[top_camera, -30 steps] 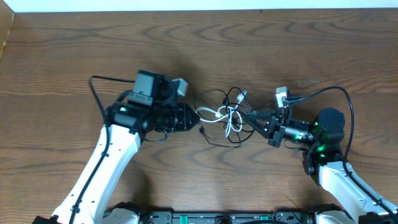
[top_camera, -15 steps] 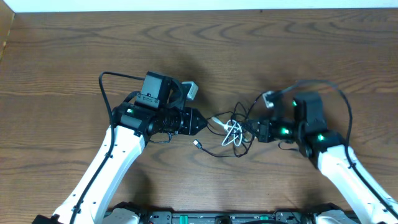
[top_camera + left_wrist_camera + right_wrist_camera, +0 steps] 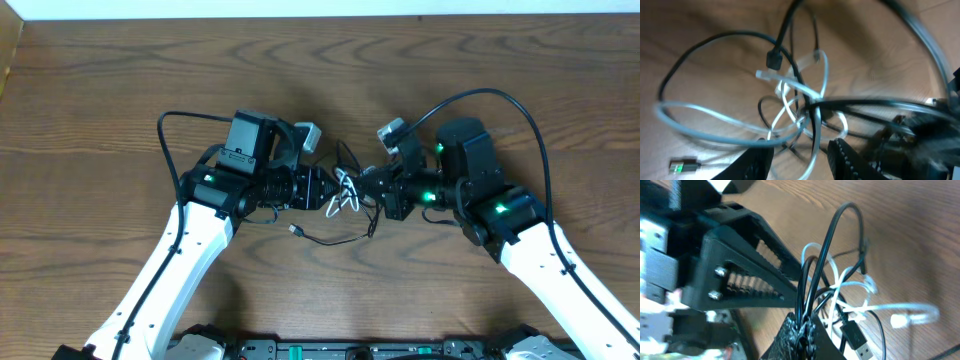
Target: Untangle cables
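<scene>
While both arms meet near mid-counter, the cables sit as a small black-and-white knot right between the two pincer tips, held well above the wood. One black strand hangs out of the knot and sticks out in the air, ending in a small plug.

The right pincer is clamped tight on a bunch of black strands; they rise out of its tip in a tall loop, with white loops just behind. The left pincer points right into the knot. In the left wrist view its fingers stand a bit apart with white and black strands running through the gap. Cannot tell if any strand is actually pinched.

Versus a second ago: the right arm has swung left and its pincer now sits just beside the left one, when before they were well apart. The knot has shifted left with it and is bunched tighter, no longer spread in wide loops. The loose plug end has swung left in the air. The left arm has come slightly right.
</scene>
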Robot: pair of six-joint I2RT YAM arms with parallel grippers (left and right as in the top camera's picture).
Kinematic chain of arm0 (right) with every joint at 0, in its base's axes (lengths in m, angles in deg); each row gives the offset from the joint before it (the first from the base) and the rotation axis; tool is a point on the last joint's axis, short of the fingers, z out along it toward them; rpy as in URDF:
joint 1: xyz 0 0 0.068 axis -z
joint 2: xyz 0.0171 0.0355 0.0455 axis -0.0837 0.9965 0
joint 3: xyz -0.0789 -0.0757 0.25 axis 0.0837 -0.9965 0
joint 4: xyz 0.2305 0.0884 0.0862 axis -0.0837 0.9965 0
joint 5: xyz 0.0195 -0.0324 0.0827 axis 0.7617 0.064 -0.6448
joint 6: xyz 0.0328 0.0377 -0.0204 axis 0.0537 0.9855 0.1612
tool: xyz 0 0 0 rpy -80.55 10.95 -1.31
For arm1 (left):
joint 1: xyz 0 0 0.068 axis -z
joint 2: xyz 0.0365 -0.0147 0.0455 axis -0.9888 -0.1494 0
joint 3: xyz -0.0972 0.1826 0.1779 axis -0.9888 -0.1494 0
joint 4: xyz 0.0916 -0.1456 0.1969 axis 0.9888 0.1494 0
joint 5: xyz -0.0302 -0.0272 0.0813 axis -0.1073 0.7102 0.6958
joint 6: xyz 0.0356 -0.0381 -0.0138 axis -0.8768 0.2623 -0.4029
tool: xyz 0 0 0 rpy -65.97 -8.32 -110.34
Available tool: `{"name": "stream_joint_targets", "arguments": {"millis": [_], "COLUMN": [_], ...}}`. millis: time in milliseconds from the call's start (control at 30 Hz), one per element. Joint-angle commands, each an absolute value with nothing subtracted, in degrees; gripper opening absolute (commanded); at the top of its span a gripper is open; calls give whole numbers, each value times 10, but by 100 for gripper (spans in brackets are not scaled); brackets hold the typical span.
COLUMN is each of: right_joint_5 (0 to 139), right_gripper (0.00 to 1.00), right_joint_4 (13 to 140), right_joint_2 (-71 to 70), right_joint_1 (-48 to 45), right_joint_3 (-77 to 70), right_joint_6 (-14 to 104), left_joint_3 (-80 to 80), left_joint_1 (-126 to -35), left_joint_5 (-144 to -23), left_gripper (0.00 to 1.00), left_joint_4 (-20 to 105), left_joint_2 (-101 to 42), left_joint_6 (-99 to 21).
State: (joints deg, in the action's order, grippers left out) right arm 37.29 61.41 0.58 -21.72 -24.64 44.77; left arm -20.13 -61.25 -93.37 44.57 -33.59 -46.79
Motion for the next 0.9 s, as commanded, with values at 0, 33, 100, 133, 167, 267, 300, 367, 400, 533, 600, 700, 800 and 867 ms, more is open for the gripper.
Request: {"name": "stream_joint_targets", "arguments": {"millis": [0,33,100,133,167,267,300,367,400,533,600,700,800,867], "right_joint_5": [238,216,189,184,183,181,182,193,203,317,401,575,729,841], "right_gripper": [1,1,1,1,1,1,1,1,1,1,1,1,1,2], "right_joint_4": [542,518,467,458,457,468,471,482,491,596,654,747,821,877], "right_joint_2": [1,1,1,1,1,1,1,1,1,1,1,1,1,1], "right_joint_1": [-205,-203,-200,-200,-200,-200,-200,-198,-196,-177,-167,-152,-142,-136], "right_joint_3": [-234,-234,-234,-234,-234,-234,-234,-234,-234,-234,-234,-234,-235,-235], "right_joint_6": [520,538,585,591,591,590,588,582,578,540,532,532,532,532], "left_joint_3": [-198,-198,-198,-198,-198,-198,-198,-198,-198,-198,-198,-198,-198,-198], "left_joint_1": [-611,-611,-607,-605,-603,-598,-600,-603,-604,-606,-606,-606,-606,-606], "left_joint_5": [-955,-955,-956,-956,-956,-952,-947,-933,-923,-859,-834,-821,-821,-821], "left_gripper": [41,41,41,41,41,20,8,8,8,8,7,8,7,7], "left_joint_4": [409,399,378,375,371,361,362,370,378,433,457,478,485,484], "left_joint_2": [-336,-336,-336,-336,-336,-336,-336,-336,-336,-336,-336,-336,-336,-336], "left_joint_6": [-472,-472,-471,-469,-469,-470,-469,-470,-469,-470,-473,-488,-492,-491]}}
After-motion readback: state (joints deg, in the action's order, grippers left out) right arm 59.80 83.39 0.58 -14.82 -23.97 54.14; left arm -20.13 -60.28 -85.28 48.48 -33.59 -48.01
